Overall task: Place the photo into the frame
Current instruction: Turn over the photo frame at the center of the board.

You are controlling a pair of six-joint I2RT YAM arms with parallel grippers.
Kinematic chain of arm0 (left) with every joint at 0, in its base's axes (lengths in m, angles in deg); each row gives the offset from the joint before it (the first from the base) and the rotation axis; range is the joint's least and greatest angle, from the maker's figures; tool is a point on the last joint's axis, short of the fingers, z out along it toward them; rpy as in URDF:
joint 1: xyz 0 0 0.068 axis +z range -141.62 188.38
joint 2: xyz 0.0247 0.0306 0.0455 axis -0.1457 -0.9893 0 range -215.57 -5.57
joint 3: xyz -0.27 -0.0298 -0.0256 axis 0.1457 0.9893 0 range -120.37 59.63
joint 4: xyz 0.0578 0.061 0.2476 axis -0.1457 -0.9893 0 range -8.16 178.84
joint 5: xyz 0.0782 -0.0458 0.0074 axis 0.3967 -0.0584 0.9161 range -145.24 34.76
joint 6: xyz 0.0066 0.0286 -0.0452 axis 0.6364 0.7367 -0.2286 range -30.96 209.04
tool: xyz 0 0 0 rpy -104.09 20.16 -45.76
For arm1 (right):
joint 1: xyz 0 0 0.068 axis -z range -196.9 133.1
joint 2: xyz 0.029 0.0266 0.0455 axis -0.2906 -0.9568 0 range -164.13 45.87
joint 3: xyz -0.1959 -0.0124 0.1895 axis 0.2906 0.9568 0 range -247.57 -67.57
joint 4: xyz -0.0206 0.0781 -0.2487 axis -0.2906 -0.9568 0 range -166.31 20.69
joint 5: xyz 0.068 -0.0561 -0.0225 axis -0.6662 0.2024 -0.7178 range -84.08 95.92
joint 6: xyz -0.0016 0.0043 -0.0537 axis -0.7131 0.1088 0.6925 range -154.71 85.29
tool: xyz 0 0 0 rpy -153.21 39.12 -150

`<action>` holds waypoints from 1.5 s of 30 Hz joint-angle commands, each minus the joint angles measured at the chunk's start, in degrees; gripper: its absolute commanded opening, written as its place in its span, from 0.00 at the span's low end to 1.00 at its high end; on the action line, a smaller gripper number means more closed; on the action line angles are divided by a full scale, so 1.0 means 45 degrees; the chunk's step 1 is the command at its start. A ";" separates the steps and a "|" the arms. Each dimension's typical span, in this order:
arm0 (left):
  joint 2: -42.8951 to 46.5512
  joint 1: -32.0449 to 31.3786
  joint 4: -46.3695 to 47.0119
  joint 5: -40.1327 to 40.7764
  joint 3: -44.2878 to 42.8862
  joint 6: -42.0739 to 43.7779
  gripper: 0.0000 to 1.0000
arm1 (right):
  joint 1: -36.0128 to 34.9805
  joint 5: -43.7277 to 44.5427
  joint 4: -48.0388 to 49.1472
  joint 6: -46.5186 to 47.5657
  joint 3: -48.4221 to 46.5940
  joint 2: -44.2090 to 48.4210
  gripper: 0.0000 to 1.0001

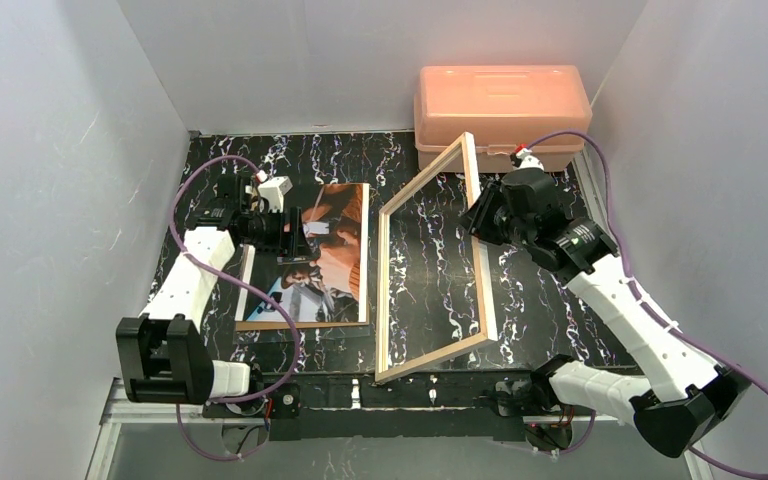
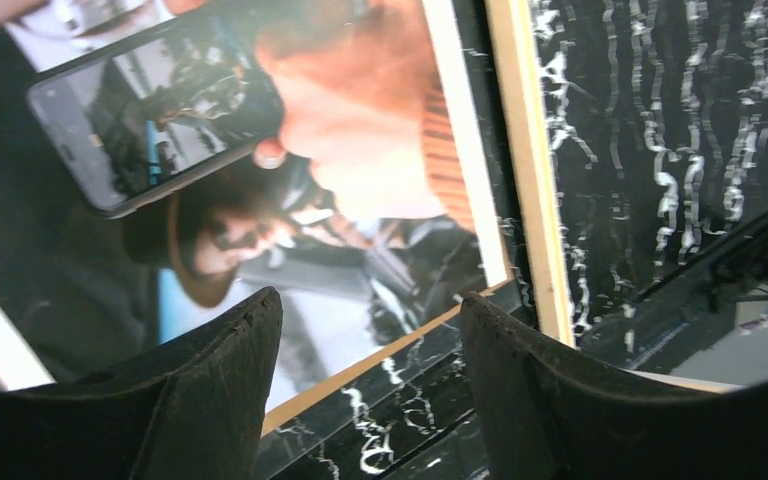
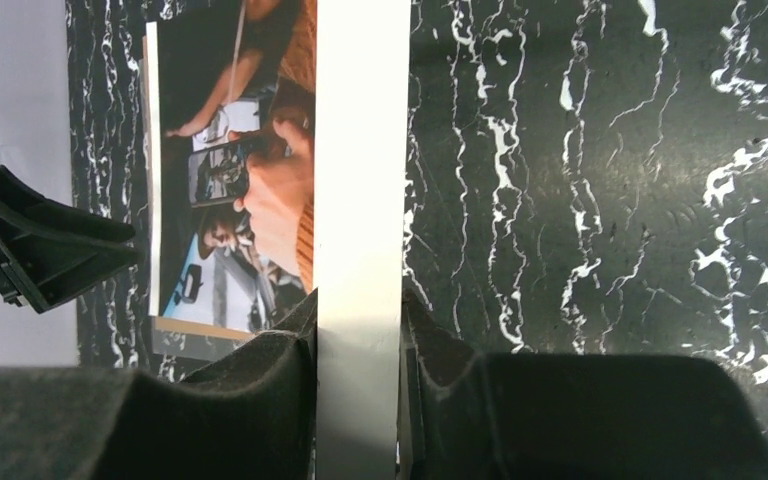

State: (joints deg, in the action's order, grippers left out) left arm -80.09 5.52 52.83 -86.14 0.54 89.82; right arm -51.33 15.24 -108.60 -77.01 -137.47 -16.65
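The photo [image 1: 325, 255] lies flat on the black marbled table, left of centre, dark with orange and pale blue patches. My left gripper [image 1: 300, 240] hovers over its left part, open; between its fingers [image 2: 230, 370] only the photo [image 2: 360, 170] and the table show. The frame [image 1: 382, 300] stands tilted, its left bar on the table beside the photo, its right bar raised. My right gripper [image 1: 475, 215] is shut on that raised bar. The right wrist view shows the frame's white bar [image 3: 360, 150] clamped between the fingers [image 3: 260, 370], the photo [image 3: 250, 200] beyond it.
A brown backing board [image 1: 300, 322] sticks out under the photo's near edge, also seen as a brown strip [image 2: 380, 365]. A pale orange plastic box [image 1: 500, 110] stands at the back right. White walls close in the table on three sides. Purple cables loop beside both arms.
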 commanded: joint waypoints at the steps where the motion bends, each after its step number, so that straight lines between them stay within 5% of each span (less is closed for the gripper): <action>1: -0.0598 0.0021 -0.1156 0.1600 -0.0776 0.1157 0.63 | 0.0142 0.1138 0.1032 0.1912 0.0777 0.0604 0.03; 9: -0.0428 0.0023 -0.1316 0.2181 -0.0944 0.1716 0.65 | 0.0253 0.2937 0.0911 0.3922 0.1870 -0.0133 0.19; 24: -0.0315 0.0018 -0.1342 0.2283 -0.1071 0.1972 0.65 | 0.0328 0.6717 0.2100 0.4508 0.4504 -0.0199 0.22; 45: -0.0593 0.0323 -0.2973 0.2383 -0.2507 0.1510 0.72 | 0.0905 1.0299 0.5642 0.6891 0.4807 -0.5017 0.20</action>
State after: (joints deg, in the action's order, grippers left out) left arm -83.37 6.18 43.13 -74.34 -7.85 96.66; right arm -48.80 49.84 -88.77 -49.52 -116.40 -35.01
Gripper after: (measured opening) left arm 0.719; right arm 0.338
